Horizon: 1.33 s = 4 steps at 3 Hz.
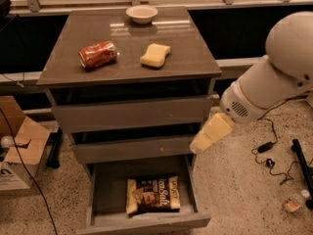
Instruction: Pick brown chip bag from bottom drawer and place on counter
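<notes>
Gripper [201,141]: smooth cream wedge, right of the cabinet [132,114], above floor; grip state cannot be told.
Brown chip bag [153,195]: crinkly, flat in open bottom drawer [146,223].
Counter [188,58]: glossy square; dented red can [98,54], yellow sponge [155,55], round bowl [142,13].

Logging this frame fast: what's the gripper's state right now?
Gripper: open or closed cannot be told; it is beside the right end of the middle drawer, above the bottom drawer, where the brown chip bag lies, apart from it.
</notes>
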Motion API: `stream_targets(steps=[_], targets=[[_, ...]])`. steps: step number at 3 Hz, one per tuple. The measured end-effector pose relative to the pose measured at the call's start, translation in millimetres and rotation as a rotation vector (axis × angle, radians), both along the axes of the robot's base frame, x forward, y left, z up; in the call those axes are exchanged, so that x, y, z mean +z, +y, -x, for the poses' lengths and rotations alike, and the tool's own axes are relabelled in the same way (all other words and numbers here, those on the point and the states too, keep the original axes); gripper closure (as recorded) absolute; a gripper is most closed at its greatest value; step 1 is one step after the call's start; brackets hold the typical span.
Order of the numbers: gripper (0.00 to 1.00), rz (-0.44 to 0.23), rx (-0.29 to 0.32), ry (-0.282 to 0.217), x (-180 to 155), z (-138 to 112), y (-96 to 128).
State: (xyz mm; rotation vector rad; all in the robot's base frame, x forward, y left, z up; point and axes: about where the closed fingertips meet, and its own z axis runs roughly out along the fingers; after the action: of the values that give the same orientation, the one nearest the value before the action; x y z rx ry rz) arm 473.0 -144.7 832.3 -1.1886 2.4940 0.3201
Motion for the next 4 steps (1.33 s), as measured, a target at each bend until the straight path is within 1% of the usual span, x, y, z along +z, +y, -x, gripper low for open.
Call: stream_targets(steps=[1, 2, 3, 4], targets=[[0.0, -0.109, 0.058, 0.077, -33.0, -14.0, 20.8], [0.0, -0.114, 0.117, 0.075, -43.1, -16.5, 22.5], [0.0, -0.125, 0.073, 0.145, -68.7, -23.4, 38.7], [0.0, -0.132, 0.013, 0.215, -111.3, -33.3, 58.9]])
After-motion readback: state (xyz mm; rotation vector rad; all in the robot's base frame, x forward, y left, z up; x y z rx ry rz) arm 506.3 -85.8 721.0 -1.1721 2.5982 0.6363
